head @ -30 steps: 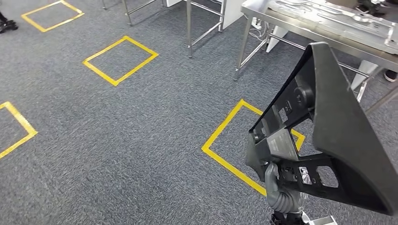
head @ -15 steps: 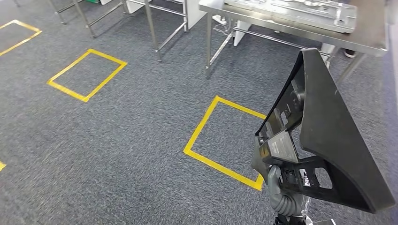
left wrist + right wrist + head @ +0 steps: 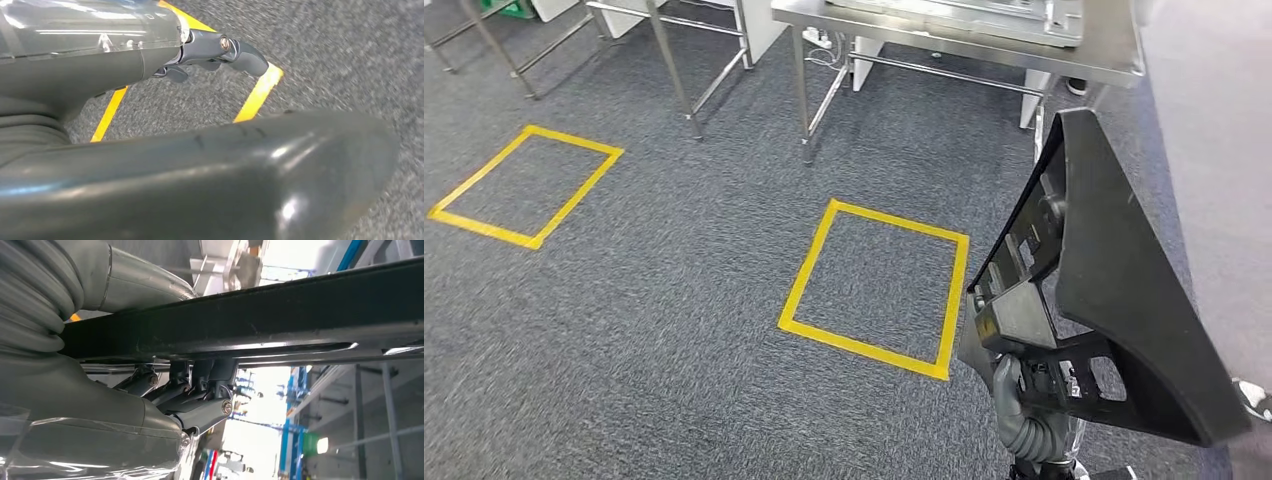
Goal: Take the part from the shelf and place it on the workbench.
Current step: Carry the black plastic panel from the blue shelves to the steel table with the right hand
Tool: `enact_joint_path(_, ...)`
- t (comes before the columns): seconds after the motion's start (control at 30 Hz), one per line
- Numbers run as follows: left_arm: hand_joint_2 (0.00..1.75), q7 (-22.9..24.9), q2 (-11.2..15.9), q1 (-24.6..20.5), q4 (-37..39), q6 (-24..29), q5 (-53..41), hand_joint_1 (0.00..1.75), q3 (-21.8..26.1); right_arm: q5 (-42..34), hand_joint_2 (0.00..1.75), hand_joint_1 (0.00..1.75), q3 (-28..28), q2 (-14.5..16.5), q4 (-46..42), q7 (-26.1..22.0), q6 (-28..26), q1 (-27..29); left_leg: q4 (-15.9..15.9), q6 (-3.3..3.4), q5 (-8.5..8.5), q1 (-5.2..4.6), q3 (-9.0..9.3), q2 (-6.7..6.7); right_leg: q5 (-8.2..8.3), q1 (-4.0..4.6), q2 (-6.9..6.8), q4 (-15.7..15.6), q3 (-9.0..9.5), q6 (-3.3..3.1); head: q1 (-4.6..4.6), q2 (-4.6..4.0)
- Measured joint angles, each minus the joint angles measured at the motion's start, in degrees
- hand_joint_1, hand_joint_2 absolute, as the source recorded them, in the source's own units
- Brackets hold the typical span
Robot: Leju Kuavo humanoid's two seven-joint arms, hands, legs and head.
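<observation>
hold: while I carry it, right fingers [image 3: 200, 390] wrap the part [image 3: 1114, 300] at its near bar
left fingers [image 3: 220, 50]: apart, holding nothing
feel: stiff, bulky, likely top-heavy

Open carpet [image 3: 674, 300] ahead; steel workbench [image 3: 944, 35] legs and crossbars beyond the yellow square [image 3: 879, 290].

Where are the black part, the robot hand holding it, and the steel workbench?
black part [image 3: 1124, 290], head view, on its broad flat face.
right robot hand [image 3: 1014, 395], head view, on the grey thumb gripping the part's lower frame.
steel workbench [image 3: 944, 35], head view, on its front edge.
</observation>
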Motion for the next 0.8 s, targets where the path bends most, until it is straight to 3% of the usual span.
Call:
enact_joint_path(0.07,0.0,-0.2,0.0,0.0,0.0,-0.5,0.2,0.0,0.0,-0.3,1.75,1.75,0.1,-0.4,0.5,0.0,-1.1,-0.3,0.1,-0.76,-0.62,-0.24,0.29,0.86,2.11,0.29,-1.59,-6.8,3.76,-0.58,-0.01,0.0)
enact_joint_path(0.1,0.0,-0.3,0.0,-0.2,0.0,-0.7,0.4,0.0,0.0,-0.7,1.75,1.75,0.3,-0.9,1.0,0.0,-2.6,-0.5,0.1,-1.17,-0.97,-0.34,0.44,1.15,2.09,0.51,-2.03,-8.4,4.56,-1.05,-0.01,0.0)
enact_joint_path(0.2,0.0,-1.0,-0.1,-0.7,0.0,-0.6,1.0,0.0,0.0,-2.9,1.75,1.75,1.2,-3.4,3.2,0.0,-8.4,-0.7,-0.2,-2.28,-1.96,-0.26,1.35,1.73,1.0,0.76,-1.18,-9.2,5.18,-2.61,-0.01,0.0)
enact_joint_path(0.27,0.0,-1.4,-0.2,-0.7,0.0,-0.3,1.2,0.0,0.1,-4.9,1.75,1.75,2.0,-5.1,4.9,0.0,-11.5,-1.5,2.7,-2.67,-3.27,-0.08,0.6,0.08,0.74,0.49,-0.5,-9.7,6.29,-3.48,-0.01,0.0)
enact_joint_path(0.3,0.0,-1.6,-0.2,-0.6,0.0,-0.1,1.3,0.0,0.1,-5.8,1.75,1.75,2.4,-5.8,5.8,0.0,-12.5,-2.2,6.1,-2.71,-4.42,0.08,-1.03,-1.16,0.56,0.38,-0.18,-9.8,6.92,-3.82,-0.02,0.0)
enact_joint_path(0.37,0.0,-2.0,-0.3,-0.2,0.0,-0.1,1.4,0.0,0.1,-6.1,1.75,1.75,2.8,-6.3,7.5,0.3,-13.6,-3.5,14.5,-2.78,-6.78,0.11,-6.35,-2.73,-0.41,0.6,0.51,-9.8,8.08,-4.3,-0.03,0.0)
enact_joint_path(0.4,0.0,-2.2,-0.3,0.0,0.0,-0.2,1.5,0.0,0.1,-5.1,1.75,1.75,2.9,-6.2,8.0,0.9,-13.6,-3.8,17.2,-2.75,-6.77,0.08,-8.7,-2.98,-1.02,0.75,0.93,-9.8,8.81,-4.4,-0.03,0.0)
enact_joint_path(0.43,0.0,-2.3,-0.2,0.2,0.0,-0.5,1.6,0.0,0.2,-3.4,1.75,1.75,3.0,-5.8,8.2,1.8,-13.2,-3.9,17.8,-2.6,-5.41,-0.02,-10.15,-3.11,-1.69,0.91,1.36,-9.8,9.69,-4.45,-0.03,0.0)
enact_joint_path(0.47,0.0,-2.4,-0.2,0.4,0.0,-0.7,1.8,0.0,0.2,-1.3,1.75,1.75,3.0,-5.3,8.3,2.9,-12.5,-3.9,16.0,-2.29,-2.81,-0.17,-10.51,-3.18,-2.43,1.07,1.74,-9.8,10.7,-4.47,-0.03,0.0)
enact_joint_path(0.53,0.0,-2.3,0.0,0.7,0.1,-1.2,2.2,0.0,0.3,2.7,1.75,1.75,3.0,-4.1,8.0,4.8,-10.7,-3.8,8.8,-1.09,3.21,-0.78,-9.19,-3.38,-4.1,1.25,2.24,-10.0,12.79,-4.35,-0.01,0.0)
enact_joint_path(0.57,0.0,-2.2,0.0,0.8,0.2,-1.3,2.3,0.0,0.3,3.9,1.75,1.75,3.1,-3.7,7.8,5.4,-9.8,-3.8,5.9,-0.47,4.71,-1.15,-8.24,-3.47,-4.8,1.23,2.41,-10.2,13.53,-4.11,-0.03,0.01)
enact_joint_path(0.6,0.0,-2.1,0.1,0.9,0.3,-1.4,2.5,0.0,0.3,4.9,1.75,1.75,3.0,-3.2,7.6,5.9,-8.8,-3.7,4.0,0.0,4.86,-1.52,-7.35,-3.54,-5.33,1.07,2.52,-10.5,14.07,-3.81,-0.05,0.01)
enact_joint_path(0.63,0.0,-2.0,0.1,0.9,0.4,-1.4,2.5,0.0,0.3,5.4,1.75,1.75,3.0,-2.8,7.4,6.1,-8.0,-3.6,3.3,0.28,3.92,-1.76,-6.6,-3.58,-5.48,0.9,2.55,-10.9,14.57,-3.43,-0.06,0.01)
enact_joint_path(0.7,0.0,-1.9,0.1,0.8,0.4,-1.4,2.6,0.0,0.4,6.1,1.75,1.75,2.9,-2.1,7.1,6.4,-6.8,-3.5,0.9,0.58,2.66,-1.72,-4.49,-3.56,-4.45,0.76,2.47,-10.3,15.02,-2.69,-0.08,0.0)
enact_joint_path(0.73,0.0,-1.9,0.0,0.9,0.4,-1.4,2.6,0.0,0.4,6.3,1.75,1.75,2.7,-1.9,7.0,6.5,-6.6,-3.5,-0.4,0.77,2.32,-1.49,-3.04,-3.58,-3.23,0.81,2.26,-8.4,14.42,-2.37,-0.07,0.0)
enact_joint_path(0.8,0.0,-1.9,-0.1,1.0,0.4,-1.5,2.6,0.0,0.4,6.4,1.75,1.75,2.2,-1.6,6.9,6.4,-6.5,-3.6,-3.0,0.96,1.65,-0.98,0.44,-3.63,-1.72,0.75,1.9,-1.9,10.53,-1.94,-0.07,0.0)
